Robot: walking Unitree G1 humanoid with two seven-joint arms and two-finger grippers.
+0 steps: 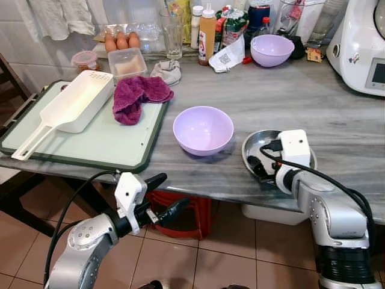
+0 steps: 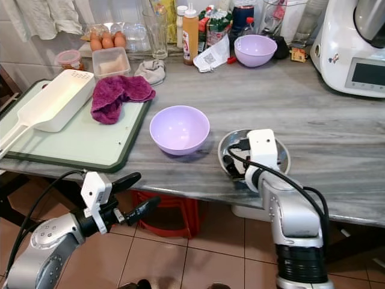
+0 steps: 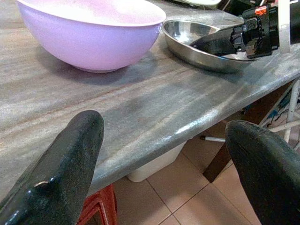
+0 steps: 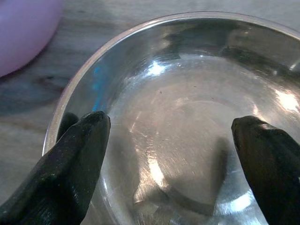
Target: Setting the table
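A shallow steel dish [image 1: 248, 149] lies near the front edge of the grey marble counter [image 1: 271, 102], right of a lilac bowl [image 1: 203, 129]. My right gripper [image 1: 260, 166] reaches down into the dish, open, with both fingers spread over its shiny bottom [image 4: 187, 117] and nothing between them. My left gripper [image 1: 174, 192] hangs open just off the counter's front edge, in front of the lilac bowl [image 3: 89, 33] and pointing towards it. A second lilac bowl [image 1: 272, 49] stands at the back of the counter.
A green cutting board [image 1: 90, 144] on the left holds a white handled strainer [image 1: 72, 105] and a purple cloth [image 1: 138, 95]. Eggs [image 1: 121, 41], a glass [image 1: 171, 30] and bottles line the back. A white appliance [image 1: 361, 48] stands far right. A red stool [image 1: 192, 220] sits under the counter.
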